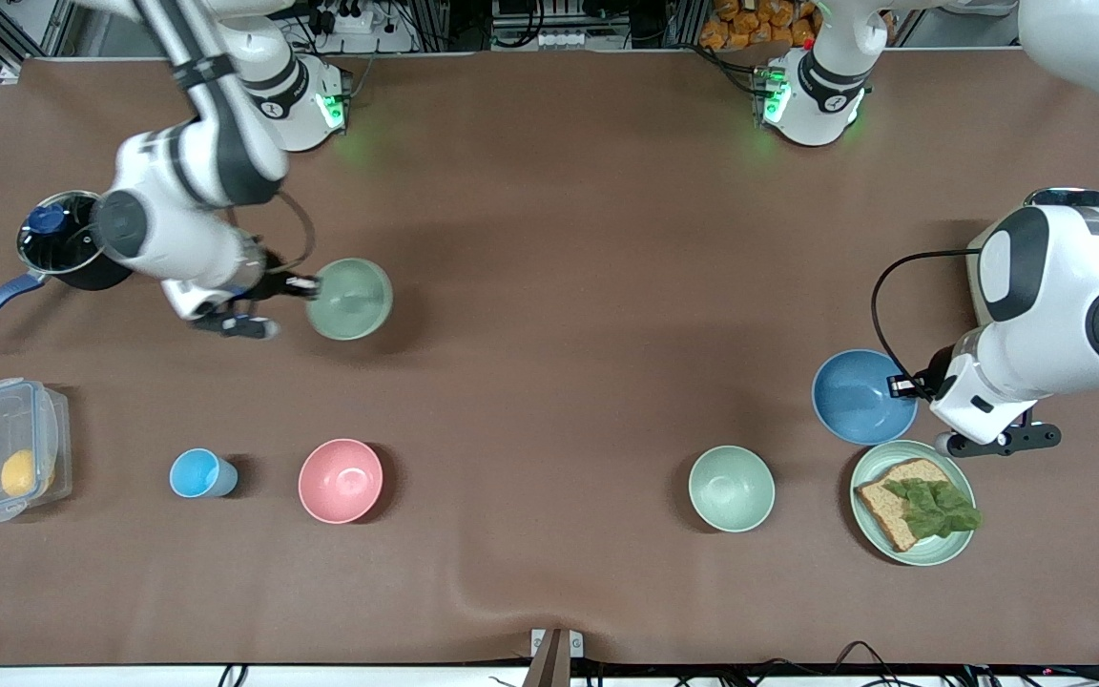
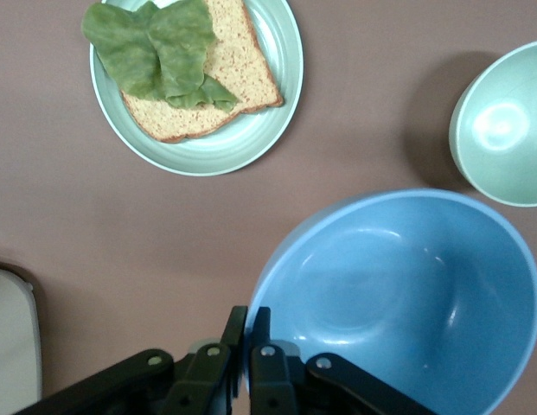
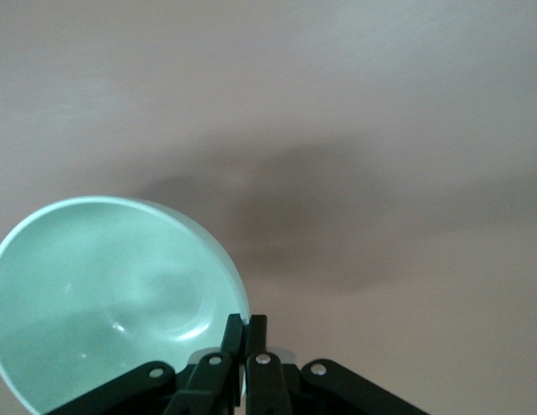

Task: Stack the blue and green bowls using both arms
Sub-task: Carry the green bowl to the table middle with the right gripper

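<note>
Brown cloth covers the whole table, with a ripple at the edge nearest the front camera; cables and power strips run along the edge by the arm bases. From the front view I read part of a label on the left arm, but not enough to make out words. The right gripper is closed on the rim of the green bowl, over the right arm's end of the table, beside a saucepan with a blue handle. The left gripper pinches the rim of the blue bowl, above a green plate carrying bread and lettuce. Nearer the camera sit a second green bowl, a pink bowl, a light-blue cup and a clear lidded box with something yellow inside.

On the left wrist view, the fingers clamp the blue bowl's rim, with the plate and twin bowl nearby.

On the right wrist view, the fingers grip the green bowl's rim over bare cloth.
</note>
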Controlling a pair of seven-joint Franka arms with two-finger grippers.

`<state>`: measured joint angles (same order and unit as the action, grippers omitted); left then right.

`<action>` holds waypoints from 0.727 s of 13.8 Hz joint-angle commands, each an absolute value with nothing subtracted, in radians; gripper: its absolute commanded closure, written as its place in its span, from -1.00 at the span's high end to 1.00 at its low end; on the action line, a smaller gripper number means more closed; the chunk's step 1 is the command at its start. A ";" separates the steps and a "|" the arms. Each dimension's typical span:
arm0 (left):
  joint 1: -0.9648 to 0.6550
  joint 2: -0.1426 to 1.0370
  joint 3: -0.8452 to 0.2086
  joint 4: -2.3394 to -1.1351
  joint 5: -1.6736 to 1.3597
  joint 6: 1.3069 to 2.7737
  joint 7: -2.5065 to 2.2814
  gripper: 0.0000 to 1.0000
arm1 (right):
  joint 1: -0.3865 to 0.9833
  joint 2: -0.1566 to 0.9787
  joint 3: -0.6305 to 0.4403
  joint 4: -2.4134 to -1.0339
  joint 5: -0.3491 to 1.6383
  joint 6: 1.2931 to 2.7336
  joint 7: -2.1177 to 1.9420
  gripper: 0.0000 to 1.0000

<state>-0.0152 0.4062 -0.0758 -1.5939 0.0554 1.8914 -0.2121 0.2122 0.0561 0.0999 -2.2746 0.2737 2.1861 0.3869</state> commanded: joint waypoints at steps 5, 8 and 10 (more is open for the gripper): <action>-0.005 0.397 -0.083 -1.606 0.041 1.888 -0.221 -1.00 | 0.556 0.168 0.086 -2.208 0.324 2.459 0.818 -1.00; -0.005 0.402 -0.083 -1.606 0.041 1.888 -0.210 -1.00 | 0.642 0.260 0.084 -2.133 0.314 2.496 0.957 -1.00; -0.005 0.403 -0.083 -1.606 0.041 1.888 -0.209 -1.00 | 0.682 0.316 0.083 -2.080 0.307 2.497 1.029 -1.00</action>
